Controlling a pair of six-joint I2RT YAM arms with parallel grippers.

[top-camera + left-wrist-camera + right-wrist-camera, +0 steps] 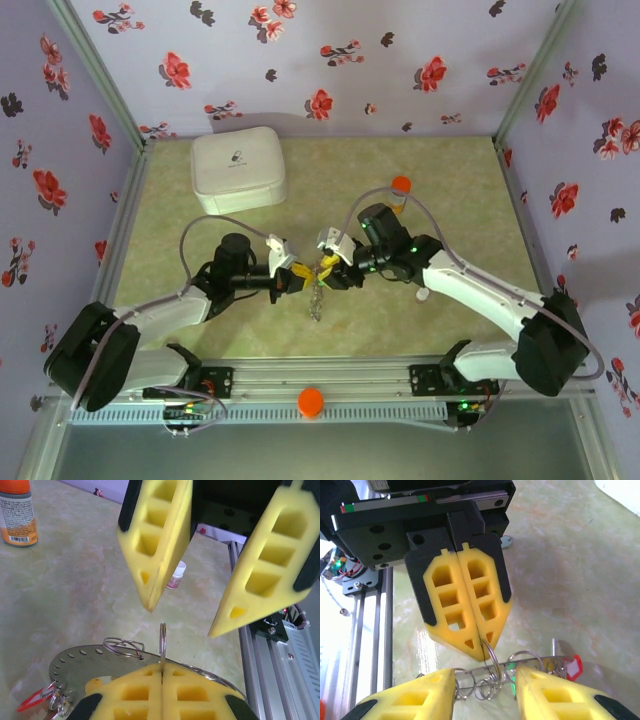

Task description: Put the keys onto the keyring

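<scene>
Left gripper (162, 674) clamped on upright keyring (162, 641); right gripper (185, 617) jaws apart

Soft, even light falls from above onto my table (460, 210), and the shadows beneath my arms are faint. From my right wrist, the rail (340, 645) at nine o'clock washes out white, with a sheen on the tabletop beside it. My right pads (415, 700), at six o'clock, blur close to the lens. From my left wrist, the orange-capped bottle (17, 515) at eleven o'clock looks fairly sharp.
</scene>
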